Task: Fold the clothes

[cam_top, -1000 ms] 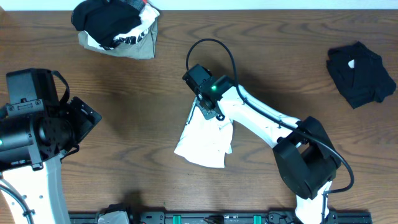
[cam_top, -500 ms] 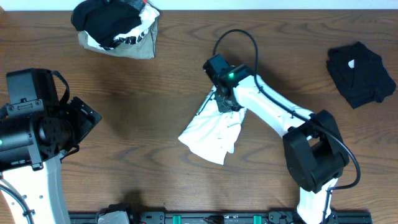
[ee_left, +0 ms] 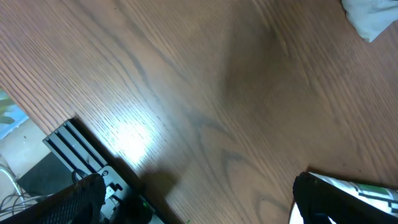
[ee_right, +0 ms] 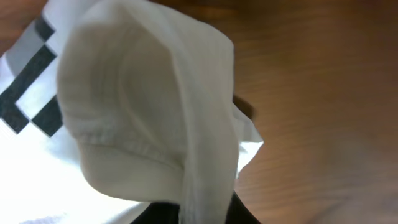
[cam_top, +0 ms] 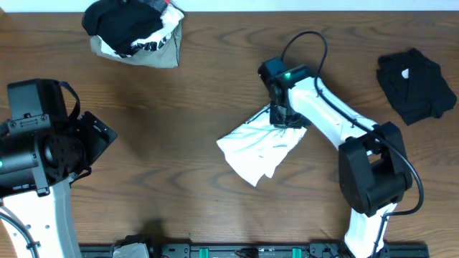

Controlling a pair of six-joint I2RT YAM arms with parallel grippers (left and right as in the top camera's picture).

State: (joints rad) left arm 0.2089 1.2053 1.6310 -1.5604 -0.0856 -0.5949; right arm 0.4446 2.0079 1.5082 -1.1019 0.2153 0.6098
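A white garment with a dark printed pattern lies crumpled at the table's middle. My right gripper is shut on its upper right edge and holds that edge lifted. In the right wrist view the white cloth hangs from the jaws and fills most of the frame. My left gripper is open and empty, fingers wide apart over bare wood at the table's left, well away from the garment; a white cloth corner shows at the top right of its view.
A pile of black and white clothes lies at the back left. A folded black garment lies at the back right. A black rail runs along the table's front edge.
My right gripper has moved to the right and slightly back, dragging the white garment with it across the table. The left arm has not moved.
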